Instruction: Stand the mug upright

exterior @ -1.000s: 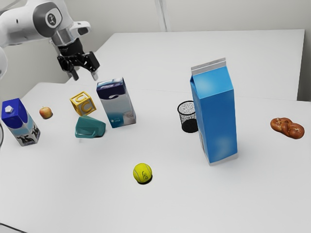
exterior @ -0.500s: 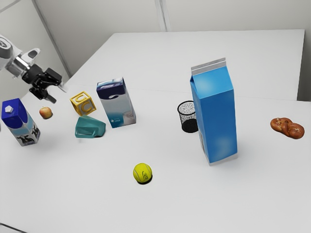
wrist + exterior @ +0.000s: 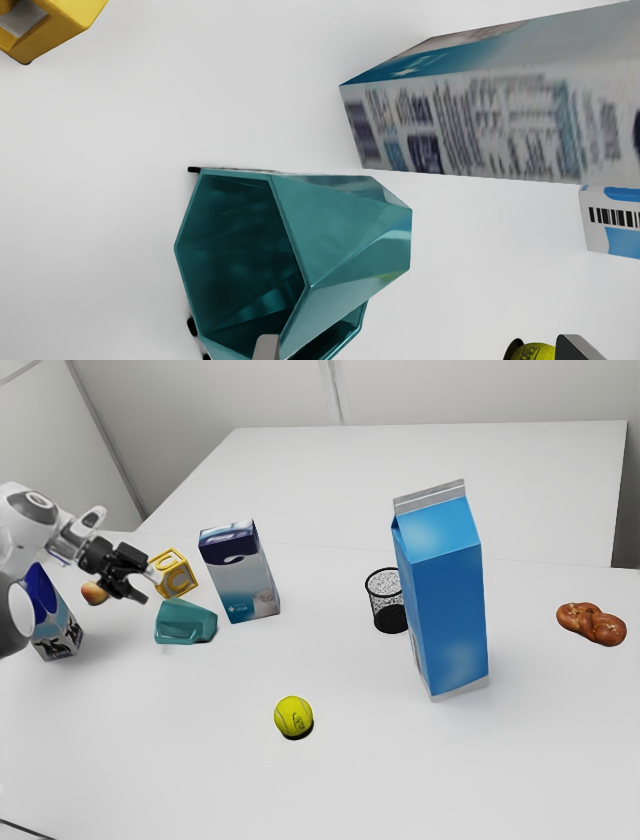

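My gripper is wide open, holding nothing, above the table. Lower and just toward the exterior view's right, the teal mug lies on its side, its handle toward the ball. Near the mug are a yellow block and a white carton; well apart stands a blue carton.

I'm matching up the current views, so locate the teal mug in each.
Exterior view: the teal mug lies on its side by the yellow block.
Wrist view: near the claw, its open mouth facing away from the tennis ball.
Shared landmark: the white carton beside it.
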`<action>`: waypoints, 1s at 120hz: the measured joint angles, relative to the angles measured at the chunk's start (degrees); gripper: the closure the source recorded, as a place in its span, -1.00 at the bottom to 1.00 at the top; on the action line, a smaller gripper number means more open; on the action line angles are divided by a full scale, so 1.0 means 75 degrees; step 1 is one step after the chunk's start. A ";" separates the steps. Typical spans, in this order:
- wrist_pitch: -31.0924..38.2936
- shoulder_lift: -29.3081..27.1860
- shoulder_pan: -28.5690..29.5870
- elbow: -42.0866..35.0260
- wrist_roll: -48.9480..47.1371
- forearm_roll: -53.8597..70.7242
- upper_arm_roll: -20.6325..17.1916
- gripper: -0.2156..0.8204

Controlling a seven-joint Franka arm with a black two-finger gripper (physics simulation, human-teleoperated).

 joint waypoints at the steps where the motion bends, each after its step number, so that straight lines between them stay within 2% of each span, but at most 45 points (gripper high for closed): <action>1: 0.0012 0.0014 -0.0002 -0.0007 0.0020 -0.0026 0.0000 -0.58; 60: 0.0363 0.0482 -0.0116 -0.0278 0.0675 -0.0754 -0.0068 -0.58; 64: 0.0368 0.0496 -0.0116 -0.0286 0.0693 -0.0773 -0.0070 -0.50; 79: 0.0381 0.0510 -0.0116 -0.0440 0.0755 -0.0889 -0.0073 0.14; 89: 0.0386 0.0488 -0.0116 -0.0463 0.0788 -0.0935 -0.0073 0.45; 103: 0.0364 0.0356 -0.0116 -0.0468 0.0836 -0.0955 -0.0073 0.69; 120: 0.0294 -0.0200 -0.0158 -0.0789 0.0875 -0.0900 -0.0071 0.83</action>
